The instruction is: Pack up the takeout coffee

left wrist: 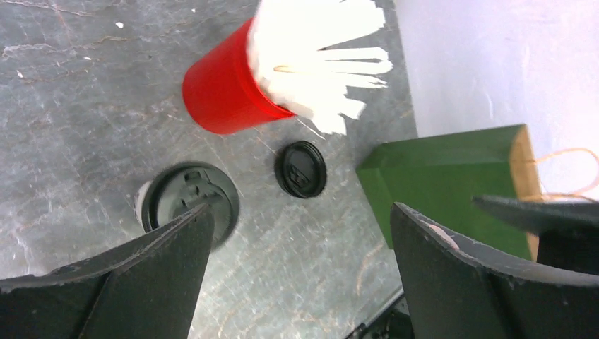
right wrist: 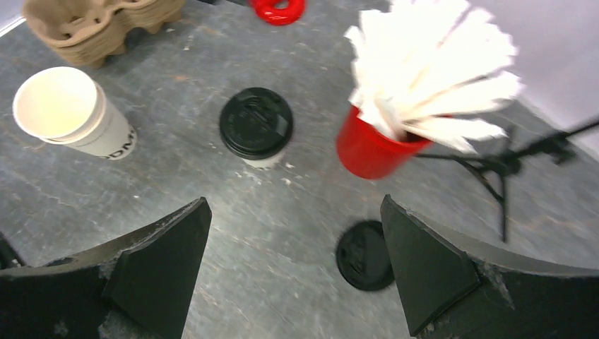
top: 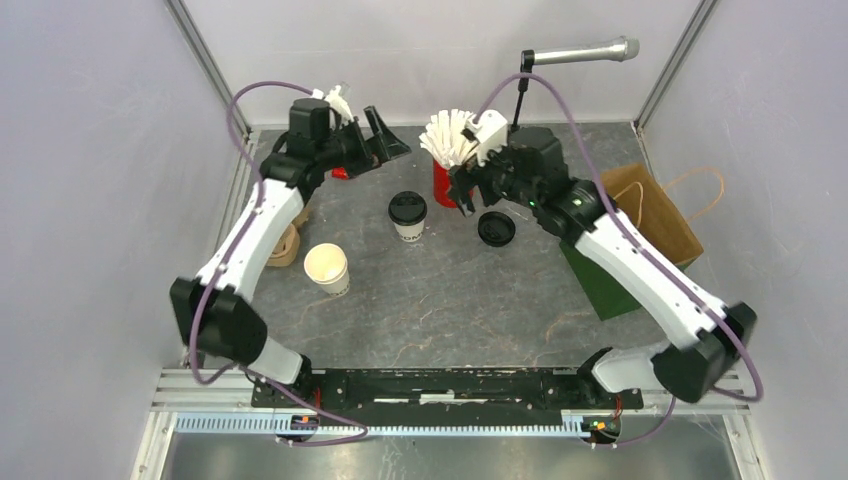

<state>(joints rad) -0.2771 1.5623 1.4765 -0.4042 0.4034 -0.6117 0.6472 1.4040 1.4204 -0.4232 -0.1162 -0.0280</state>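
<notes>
**One cup lidded, one cup open, both tools spread and empty**

Nearest the bases, the open cup (top: 326,268) is stood unlidded on the worktop (top: 450,310). Its loose lid (top: 496,228) is seen lying flat at 3 o'clock of the lidded cup (top: 407,215), probably within reach for the next pick. The right tool (right wrist: 293,268) is held spread above that lid, with nothing pinched. Farther back, at 11 o'clock, the left tool (left wrist: 300,275) is likewise held spread and empty. The pulp carrier (right wrist: 99,25) is largely hidden by the left arm from above but is shown plainly by the right wrist view. The thickness of the green paper bag is shown by the left wrist view and the top view.
</notes>
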